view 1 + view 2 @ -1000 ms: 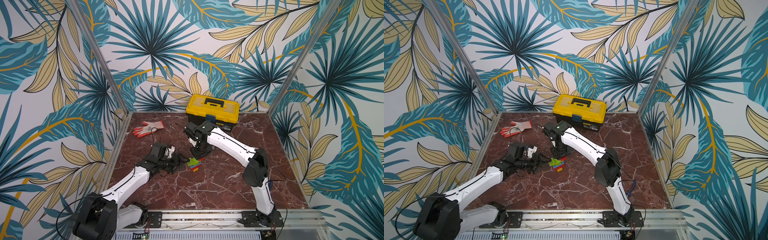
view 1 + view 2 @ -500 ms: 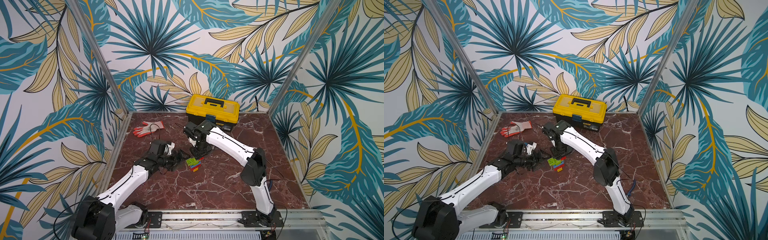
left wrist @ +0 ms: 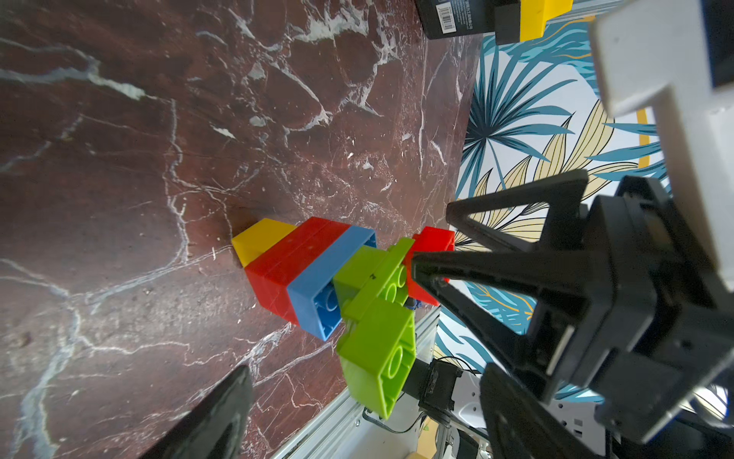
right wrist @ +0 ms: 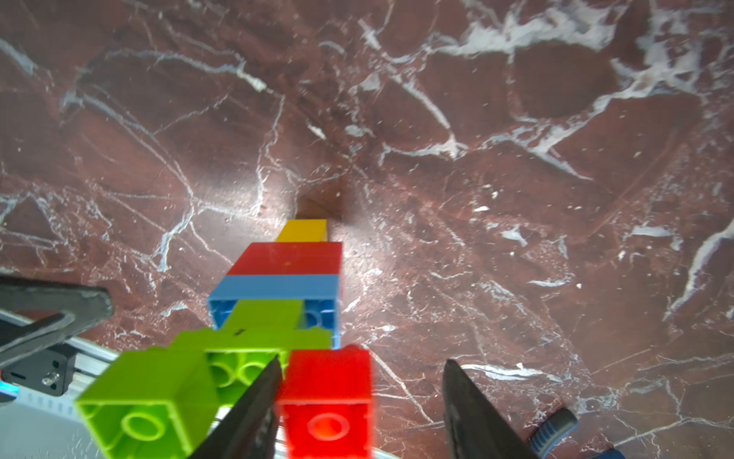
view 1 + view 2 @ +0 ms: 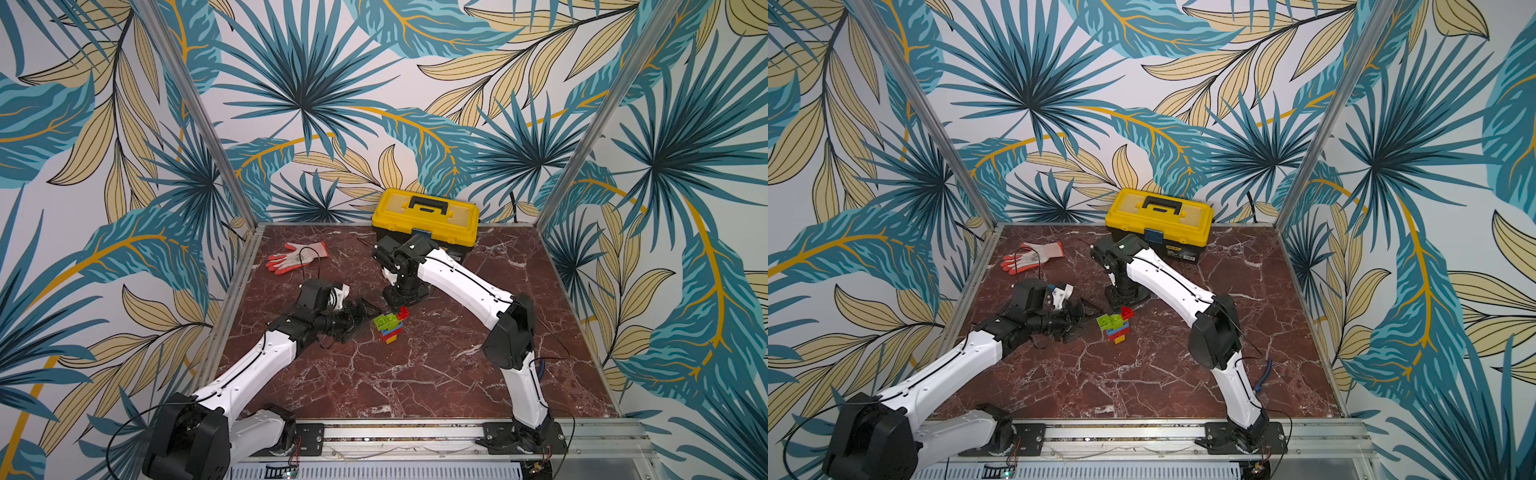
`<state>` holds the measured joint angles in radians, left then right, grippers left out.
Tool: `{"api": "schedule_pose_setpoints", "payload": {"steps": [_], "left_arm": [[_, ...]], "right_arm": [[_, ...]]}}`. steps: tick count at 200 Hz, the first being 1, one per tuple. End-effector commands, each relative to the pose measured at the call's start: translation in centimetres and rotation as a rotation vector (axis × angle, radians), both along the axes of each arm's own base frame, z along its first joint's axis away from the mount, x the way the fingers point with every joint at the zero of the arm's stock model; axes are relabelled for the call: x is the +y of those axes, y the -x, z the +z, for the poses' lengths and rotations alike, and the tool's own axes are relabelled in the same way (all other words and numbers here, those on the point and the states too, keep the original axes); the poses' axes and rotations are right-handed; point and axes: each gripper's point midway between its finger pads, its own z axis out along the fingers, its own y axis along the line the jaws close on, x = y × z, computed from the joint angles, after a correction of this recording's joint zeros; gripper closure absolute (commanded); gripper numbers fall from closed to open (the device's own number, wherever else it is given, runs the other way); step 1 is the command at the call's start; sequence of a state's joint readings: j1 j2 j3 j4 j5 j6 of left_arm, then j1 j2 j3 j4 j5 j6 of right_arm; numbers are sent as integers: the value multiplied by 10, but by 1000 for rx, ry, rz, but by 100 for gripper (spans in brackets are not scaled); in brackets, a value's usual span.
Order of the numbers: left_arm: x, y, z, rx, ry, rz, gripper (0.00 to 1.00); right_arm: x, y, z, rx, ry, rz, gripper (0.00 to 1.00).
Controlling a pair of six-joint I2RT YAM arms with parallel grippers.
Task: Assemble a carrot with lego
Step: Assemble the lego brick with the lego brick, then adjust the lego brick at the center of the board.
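Three walls [image 5: 374, 104] papered with large teal, blue and pale-yellow palm leaves on white enclose the cell, with slanting aluminium posts [image 5: 199, 112] at the far corners. The tabletop [image 5: 415, 374] is dark red marble veined in white, edged at the near side by an aluminium rail [image 5: 415, 432].

carrot [image 5: 390, 328] – on table [image 5: 415, 374], centre | toolbox [image 5: 424, 216] – behind it, rear edge | glove [image 5: 297, 255] – rear left
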<state>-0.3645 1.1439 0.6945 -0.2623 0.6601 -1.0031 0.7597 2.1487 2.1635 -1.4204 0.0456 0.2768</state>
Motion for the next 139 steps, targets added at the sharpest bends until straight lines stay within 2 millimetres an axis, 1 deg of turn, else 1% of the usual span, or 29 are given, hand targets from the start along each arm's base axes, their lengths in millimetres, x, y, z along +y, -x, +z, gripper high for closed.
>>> {"api": "schedule_pose_setpoints", "payload": {"steps": [1,13,32,42,68,84,92,98,100,102,104,112,114,117,132,139], "left_arm": [[3,-5,20,-82,1,6,4],[4,-5,22,-97,-1,10,0],[8,-5,29,-137,-8,20,1],[10,-5,31,-152,-9,29,1],[15,-6,31,-155,-10,43,1],[16,-7,25,-139,-17,47,1],[16,-6,24,-138,-19,44,1],[17,-7,23,-137,-20,47,1],[17,-7,22,-137,-22,47,1],[17,-7,22,-138,-23,48,1],[18,-7,22,-137,-22,49,1],[19,-7,21,-138,-27,54,0],[20,-8,20,-138,-28,55,1],[20,-8,19,-136,-30,56,1],[24,-10,14,-129,-42,67,1],[25,-12,11,-124,-47,70,1]], "right_arm": [[-11,1,17,-33,13,-14,31],[-15,-1,24,-60,18,-17,25],[-23,-3,42,-128,9,-26,7],[-27,-3,52,-175,-14,-36,1],[-29,3,72,-256,-121,-70,1],[-31,8,73,-281,-176,-102,1],[-31,15,71,-295,-210,-115,1],[-29,22,65,-310,-238,-110,1],[-29,23,66,-324,-253,-112,1],[-29,26,61,-329,-255,-113,1],[-29,27,62,-345,-268,-117,1],[-34,32,53,-362,-292,-140,1],[-28,38,52,-366,-306,-121,1],[-25,42,49,-375,-320,-112,1],[-25,50,41,-489,-306,-92,1],[-21,53,40,-547,-316,-75,1]]}}
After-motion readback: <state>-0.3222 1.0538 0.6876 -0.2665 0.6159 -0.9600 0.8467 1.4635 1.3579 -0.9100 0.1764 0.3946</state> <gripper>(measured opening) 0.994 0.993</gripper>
